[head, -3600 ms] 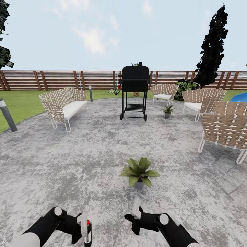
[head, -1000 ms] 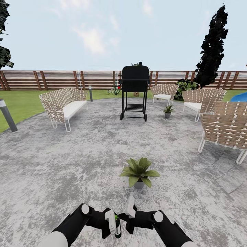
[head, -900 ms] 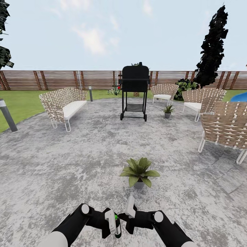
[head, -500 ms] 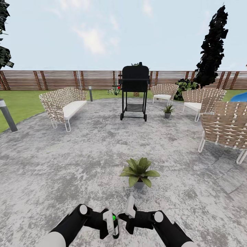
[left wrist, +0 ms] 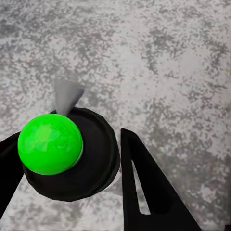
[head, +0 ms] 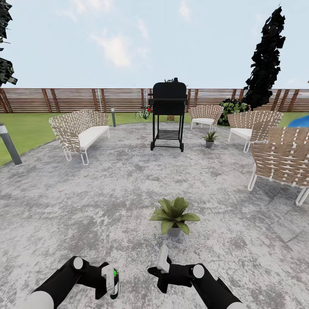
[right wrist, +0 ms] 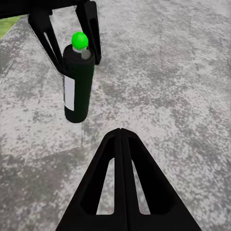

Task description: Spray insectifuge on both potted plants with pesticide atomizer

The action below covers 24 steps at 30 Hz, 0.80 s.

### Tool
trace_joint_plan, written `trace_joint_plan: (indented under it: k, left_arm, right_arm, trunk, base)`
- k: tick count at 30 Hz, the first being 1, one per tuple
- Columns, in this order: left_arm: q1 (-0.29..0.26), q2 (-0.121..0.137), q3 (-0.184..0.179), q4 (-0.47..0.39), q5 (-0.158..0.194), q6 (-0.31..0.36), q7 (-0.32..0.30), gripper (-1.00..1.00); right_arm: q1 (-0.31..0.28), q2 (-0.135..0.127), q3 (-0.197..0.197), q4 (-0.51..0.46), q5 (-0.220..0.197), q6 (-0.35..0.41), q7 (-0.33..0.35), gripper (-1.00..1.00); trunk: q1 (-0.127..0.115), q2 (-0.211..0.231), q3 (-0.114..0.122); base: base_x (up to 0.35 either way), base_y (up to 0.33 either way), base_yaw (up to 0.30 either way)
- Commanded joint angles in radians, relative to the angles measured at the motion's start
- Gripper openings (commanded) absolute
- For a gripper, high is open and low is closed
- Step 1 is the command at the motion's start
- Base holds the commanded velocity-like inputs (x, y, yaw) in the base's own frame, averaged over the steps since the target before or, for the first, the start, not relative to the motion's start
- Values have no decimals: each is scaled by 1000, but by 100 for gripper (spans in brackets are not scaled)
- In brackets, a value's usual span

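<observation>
Your left pincer [head: 112, 286] is pinching the pesticide atomizer [right wrist: 77, 86] — in the right wrist view the dark bottle hangs upright between the two black fingers [right wrist: 46, 39], white label strip facing the camera, a bright green ball on top beside the grey nozzle. In the left wrist view you look straight down on that green ball [left wrist: 50, 142] and the round black bottle top, one finger on each side, grey patio below. In the head view the left pincer sits low, left of centre, well apart from your right pincer [head: 162, 259], whose fingers are pressed together tip to tip and hold nothing. The nearer potted plant [head: 174, 213] stands on the patio [head: 107, 193] just ahead of the right pincer, small grey pot visible under the leaves. The second potted plant [head: 210, 138] is far back, just right of the black grill [head: 168, 113] and near the woven chairs [head: 244, 124]. A woven sofa [head: 79, 131] stands at left — lawn and the slatted fence [head: 73, 99] behind.
</observation>
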<state>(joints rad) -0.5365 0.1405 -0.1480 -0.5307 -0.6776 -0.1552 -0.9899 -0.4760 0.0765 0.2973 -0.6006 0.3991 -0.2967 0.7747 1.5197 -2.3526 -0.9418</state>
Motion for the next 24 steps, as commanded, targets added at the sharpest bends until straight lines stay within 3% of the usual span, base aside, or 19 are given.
trace_joint_plan:
  k: [1, 4, 5, 12, 15, 18, 20, 24]
  left_arm:
    - [0, 19, -2, 4, -4, -10, 3, -100]
    - [0, 44, -1, 8, -3, -10, 4, -100]
    - [0, 51, -1, 9, -3, -10, 5, -100]
    - [0, 112, 2, 11, -4, -7, 7, -100]
    - [1, 120, 3, 12, -4, -3, 10, -100]
    - [0, 120, 9, 12, -2, 4, 19, -100]
    - [0, 116, 41, 12, 3, 6, 45, -100]
    - [0, 108, 173, 12, 12, 8, 111, -100]
  right_arm:
    - [0, 0, -1, 0, 10, -6, 0, -100]
    - [-1, -1, -1, 1, 11, -6, 0, -100]
    - [-1, -1, -2, 1, 11, -6, 0, 100]
    - [0, -10, -7, 9, 12, -6, -4, 100]
    - [0, -16, -10, 11, 12, -7, -14, 100]
    - [0, -42, -11, 22, 11, -9, -78, 100]
    - [0, -56, -11, 65, 7, -10, -159, 100]
    - [0, -64, -12, 195, 2, -11, -352, 100]
  trunk:
    - [0, 0, -1]
    - [0, 0, -1]
    - [0, 0, -1]
    - [0, 0, -1]
    - [0, 0, -1]
    - [0, 0, -1]
    - [0, 0, -1]
    - [0, 0, -1]
  base:
    - [0, 0, 0]
    - [0, 0, 0]
    - [0, 0, 0]
    - [0, 0, 0]
    - [0, 0, 0]
    - [0, 0, 0]
    - [0, 0, 0]
    - [0, 0, 0]
